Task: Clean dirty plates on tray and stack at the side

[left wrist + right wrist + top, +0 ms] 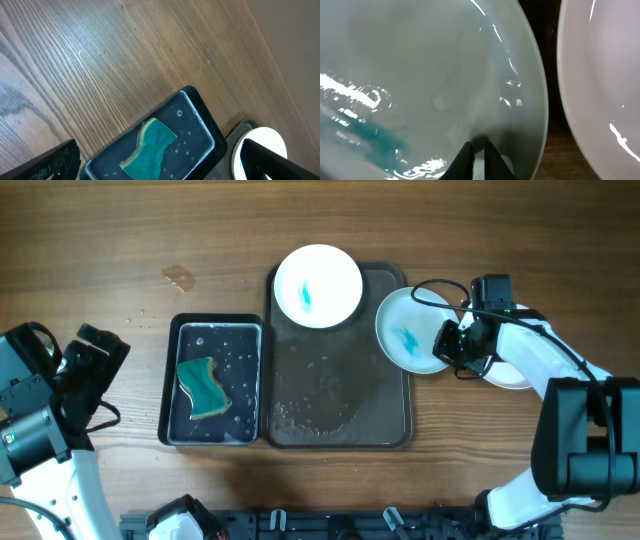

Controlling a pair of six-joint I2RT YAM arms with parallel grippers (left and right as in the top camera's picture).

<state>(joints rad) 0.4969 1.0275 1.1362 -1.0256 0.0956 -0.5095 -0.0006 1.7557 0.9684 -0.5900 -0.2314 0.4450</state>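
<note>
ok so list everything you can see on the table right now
table: 1, brown wood, fills the view
tray: 1, dark, centre, wet
tub: 1, dark, holds water, beside the tray's left side
sponge: 1, teal with a yellow edge, in the tub
plate on tray: 1, white with a blue smear, far end of the tray
second plate: 1, white with a blue smear, over the tray's right rim
third plate: 1, white, right of the second plate, partly under the right arm
wet spot: 1, on the wood beyond the tub
left arm: 1, black and white, left edge, jaws open
right arm: 1, black and white, right side, jaws shut, tips against the second plate's inside
</note>
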